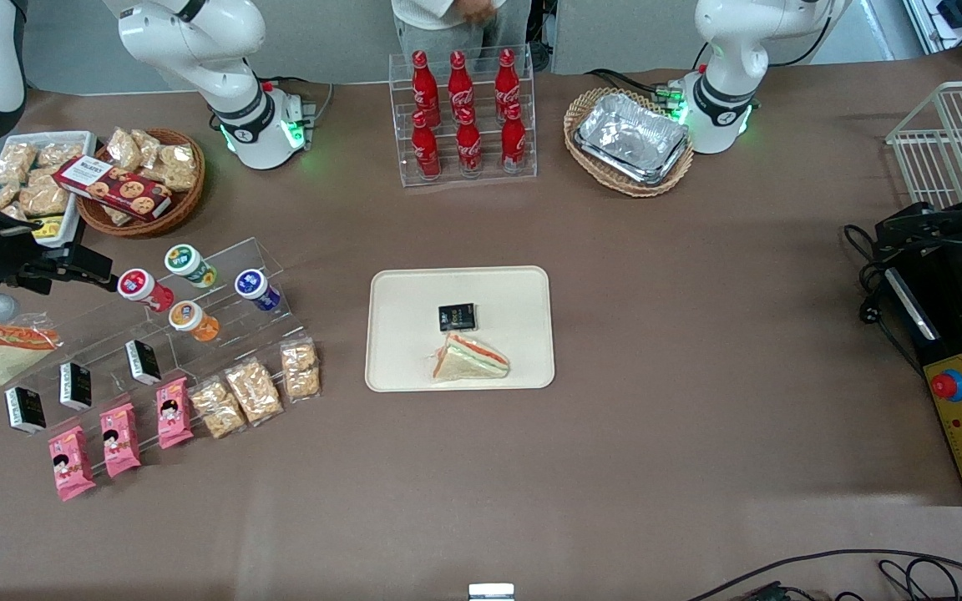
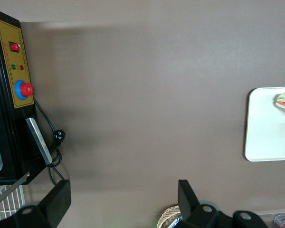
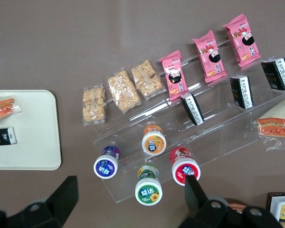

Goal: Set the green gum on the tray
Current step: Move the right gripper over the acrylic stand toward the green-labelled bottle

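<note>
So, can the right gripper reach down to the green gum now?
Probably yes. The gripper is open above the green gum, whose lid is uncovered; the red-lidded canister stands close beside it.

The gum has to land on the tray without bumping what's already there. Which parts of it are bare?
On the tray, the black packet and sandwich crowd the middle and the edge nearest the front camera. Bare strips run along both short ends and the rim nearest the cola bottles. The gripper hovers open above the green gum.
</note>
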You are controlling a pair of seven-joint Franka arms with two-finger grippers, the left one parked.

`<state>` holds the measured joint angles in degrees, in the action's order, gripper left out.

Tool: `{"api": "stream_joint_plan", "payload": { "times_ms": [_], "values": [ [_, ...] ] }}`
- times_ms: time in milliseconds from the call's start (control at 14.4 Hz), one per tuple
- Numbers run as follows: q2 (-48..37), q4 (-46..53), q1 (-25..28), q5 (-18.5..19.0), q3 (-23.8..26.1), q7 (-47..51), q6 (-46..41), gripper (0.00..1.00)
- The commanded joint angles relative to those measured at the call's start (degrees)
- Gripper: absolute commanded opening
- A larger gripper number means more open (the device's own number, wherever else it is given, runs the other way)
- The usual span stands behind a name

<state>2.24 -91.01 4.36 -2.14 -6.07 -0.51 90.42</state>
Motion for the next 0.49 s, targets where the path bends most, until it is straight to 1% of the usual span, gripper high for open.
{"api": "stream_joint_plan", "payload": {
  "times_ms": [0,209,417],
  "values": [
    [0.31,1.1,-0.76,-1.64,0.88,-0.72,-1.04,1.0],
    [0.22,0.93,-0.67,-1.55,1.06,-0.98,-1.82,1.0],
    [-1.96,-0.13,0.21,-1.37,0.97,-7.03,-3.59,1.0]
  ]
}}
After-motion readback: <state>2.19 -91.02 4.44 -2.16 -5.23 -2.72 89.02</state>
